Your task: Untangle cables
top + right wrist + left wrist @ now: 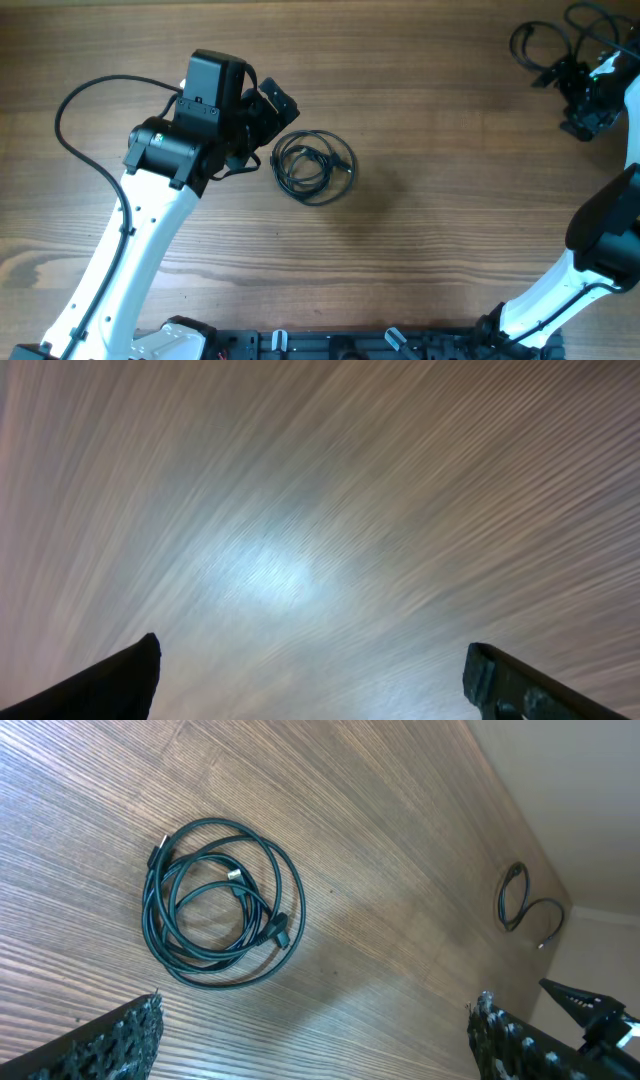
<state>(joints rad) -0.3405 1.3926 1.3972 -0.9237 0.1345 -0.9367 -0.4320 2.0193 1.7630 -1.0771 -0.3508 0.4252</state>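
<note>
Cable stock: coil (215,900) is lying mid-desk and second cable (527,907) is lying near the far right corner. Both are probably handling light, limp and slippery, so the outer loop is offering the best hold. Left pincer (315,1032) and right pincer (315,680) are gaping wide, carrying nothing.

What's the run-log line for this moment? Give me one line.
left gripper: open, near cable coil, not touching | right gripper: open, empty | second cable: separate, near right gripper

Blurred wood-grain counter (430,470) fills the view, a pale glare (265,575) near its middle; below the glare, the right gripper (310,650) stands spread wide, nothing between its fingers
</note>
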